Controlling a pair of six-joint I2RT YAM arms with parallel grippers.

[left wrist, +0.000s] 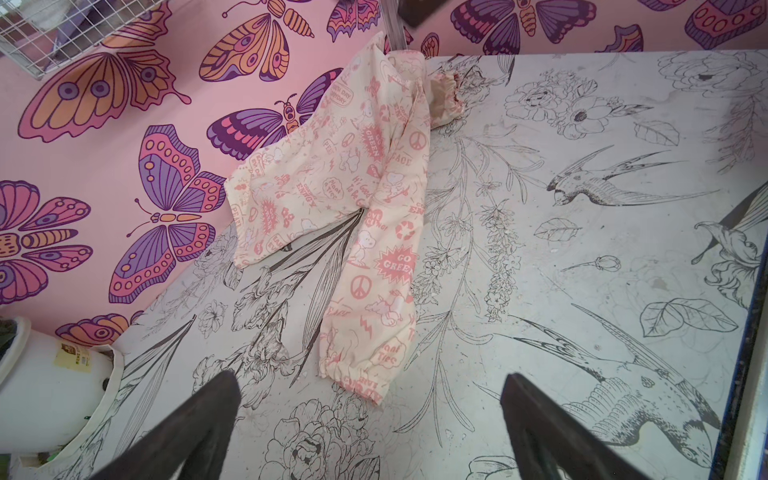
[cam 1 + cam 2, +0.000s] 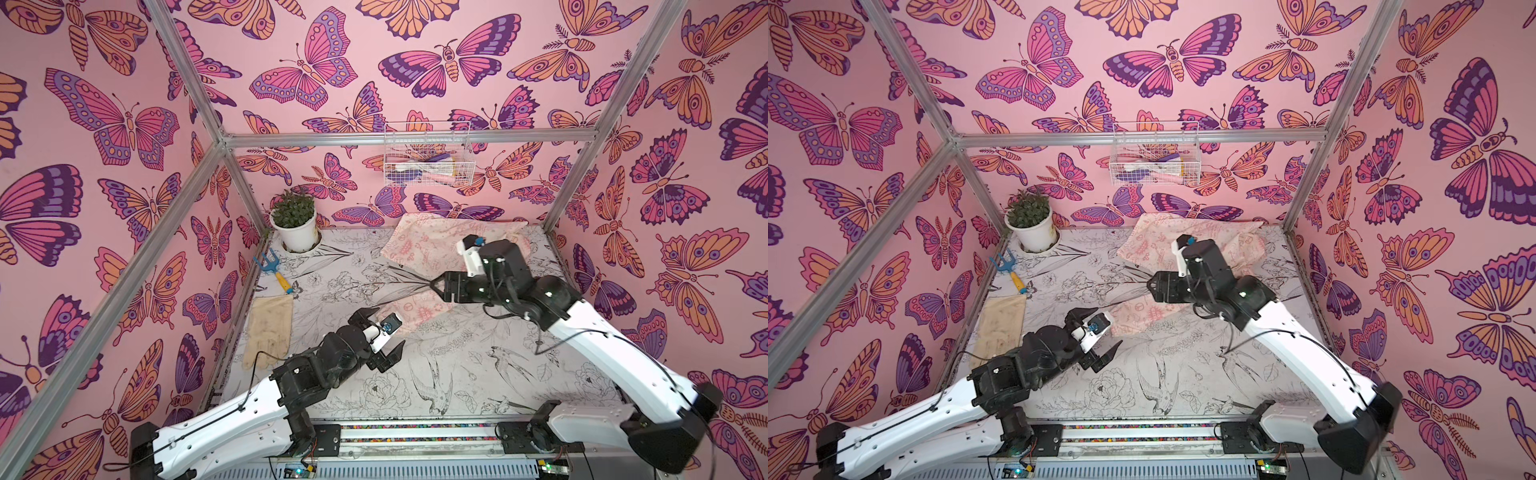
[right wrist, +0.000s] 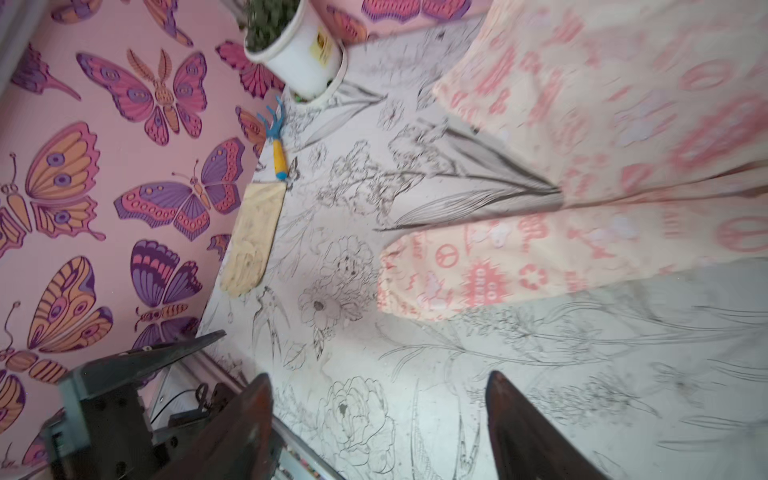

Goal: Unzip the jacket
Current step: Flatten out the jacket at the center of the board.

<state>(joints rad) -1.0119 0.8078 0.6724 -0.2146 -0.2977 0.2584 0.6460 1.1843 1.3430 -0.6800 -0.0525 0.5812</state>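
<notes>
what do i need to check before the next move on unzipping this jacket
1. Left tool open and empty: ok, it hovers just short of the sleeve cuff.
2. Right tool open with nothing between its jaws: ok.
3. Zipper in sight on the jacket: not ok, only printed fabric shows in every view.
4. Jacket spread flat: not ok, its body lies crumpled at the far edge with one sleeve stretched toward the arms.
5. Glove, rake and plant pot apart from the jacket: ok, all sit along the table's left side.
6. Which face of the jacket is up: cannot tell.
</notes>
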